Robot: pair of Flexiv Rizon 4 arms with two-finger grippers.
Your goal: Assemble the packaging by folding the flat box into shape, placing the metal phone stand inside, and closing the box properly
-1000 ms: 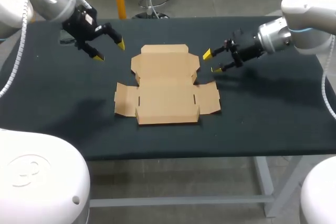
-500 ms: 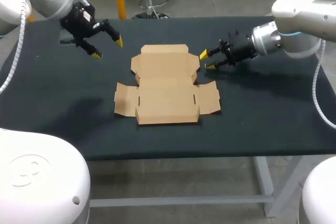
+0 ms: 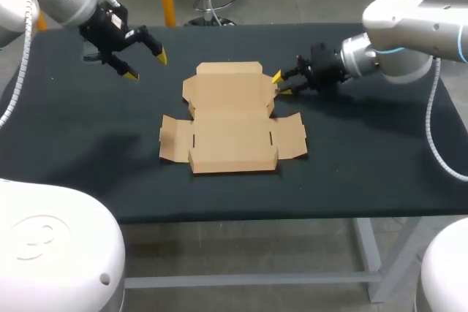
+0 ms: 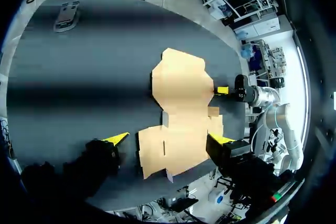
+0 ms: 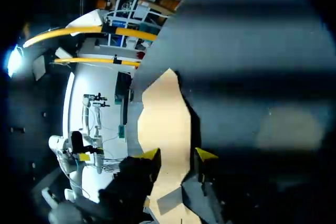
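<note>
Since no panel stands up yet, the job looks barely begun: folding, loading and closing all remain; the flat cardboard box lies unfolded at the centre of the table, plain brown, creased and die-cut, side flaps splayed at three and nine o'clock; the left gripper hovers at its ten o'clock, fingers spread wide, empty; the right gripper sits just beside the box's edge at two o'clock, fingers slightly parted, holding nothing; a grey metal piece, probably the phone stand, lies near the table's ten o'clock corner.

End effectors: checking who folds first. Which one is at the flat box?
The right end effector, tips at the flat box's far right edge; the left end effector hangs well clear of it.
</note>
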